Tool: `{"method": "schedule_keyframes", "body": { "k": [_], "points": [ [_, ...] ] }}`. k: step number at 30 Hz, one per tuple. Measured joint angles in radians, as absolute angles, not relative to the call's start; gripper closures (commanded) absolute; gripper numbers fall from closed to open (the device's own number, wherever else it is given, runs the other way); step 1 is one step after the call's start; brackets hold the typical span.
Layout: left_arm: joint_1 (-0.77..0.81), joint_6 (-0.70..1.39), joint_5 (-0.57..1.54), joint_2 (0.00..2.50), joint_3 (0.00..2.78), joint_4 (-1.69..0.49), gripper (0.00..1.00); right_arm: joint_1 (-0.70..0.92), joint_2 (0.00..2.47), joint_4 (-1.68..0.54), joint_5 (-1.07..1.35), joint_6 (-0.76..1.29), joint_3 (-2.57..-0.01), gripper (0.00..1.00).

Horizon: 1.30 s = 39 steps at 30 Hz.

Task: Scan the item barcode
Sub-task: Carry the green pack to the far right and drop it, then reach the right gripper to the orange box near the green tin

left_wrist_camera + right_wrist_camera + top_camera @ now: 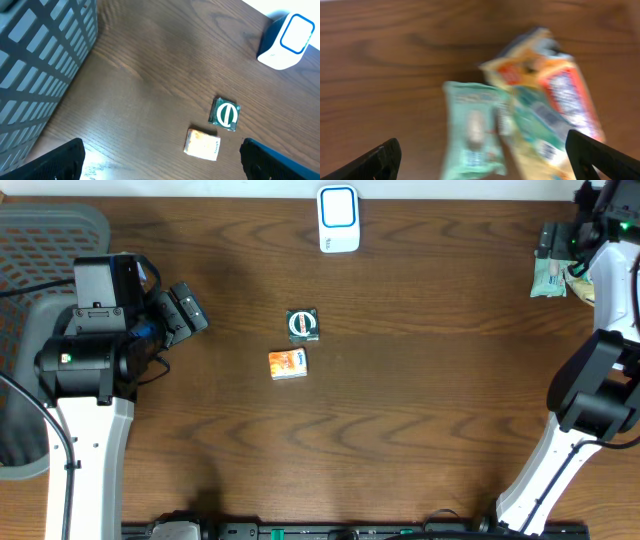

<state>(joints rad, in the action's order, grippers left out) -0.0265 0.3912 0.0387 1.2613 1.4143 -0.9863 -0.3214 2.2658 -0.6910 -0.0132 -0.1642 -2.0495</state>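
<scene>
Right gripper (pixel 490 162) hung spread over packets (pixel 540 100), far right; left gripper (pixel 162 162) spread. Advised: centre on one packet before closing.

**Three cameras: one above, two on the wrists**

The overhead camera looks straight down on the whole table (pixel 420 430) from high up, with the arm bases at the near edge. The left wrist camera sits low at the left side, beside the basket (pixel 40 65). It faces slantwise down toward the far edge, and the fingertips (pixel 55 162) of the left gripper (pixel 162 162) are in its bottom corners. With the overhead view it shares the table centre: green pack (pixel 225 114), orange box (pixel 202 144) and scanner (pixel 285 42). The right wrist camera hangs very near, blurred, over the packets (pixel 540 100) at the far right edge, which the overhead view also shows.
</scene>
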Motion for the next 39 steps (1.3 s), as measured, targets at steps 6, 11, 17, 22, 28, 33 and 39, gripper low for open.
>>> {"method": "schedule_keyframes", "body": {
  "k": [6, 11, 17, 22, 28, 33, 39],
  "points": [
    [-0.027, 0.391, 0.039, 1.261, 1.414, -0.987, 0.02, -0.271, 2.266, -0.702, 0.323, -0.144, -2.049, 0.14],
    [-0.027, 0.391, 0.039, 1.261, 1.414, -0.986, 0.02, -0.177, 2.266, -0.747, 0.572, -0.069, -2.049, 0.01],
    [-0.027, 0.391, 0.039, 1.261, 1.414, -0.987, 0.02, -0.018, 2.266, -0.869, 0.685, -0.004, -2.049, 0.01],
    [-0.027, 0.391, 0.039, 1.261, 1.414, -0.987, 0.02, 0.142, 2.266, -0.887, 0.644, -0.008, -2.03, 0.01],
    [-0.027, 0.391, 0.039, 1.261, 1.414, -0.987, 0.02, 0.338, 2.266, -0.981, 0.58, -0.009, -1.992, 0.01],
    [-0.027, 0.391, 0.039, 1.261, 1.414, -0.987, 0.02, 0.467, 2.266, -1.092, 0.565, -0.012, -1.99, 0.12],
    [-0.027, 0.391, 0.039, 1.261, 1.414, -0.987, 0.02, 0.565, 2.266, -1.11, 0.525, 0.044, -1.987, 0.36]
  ]
}}
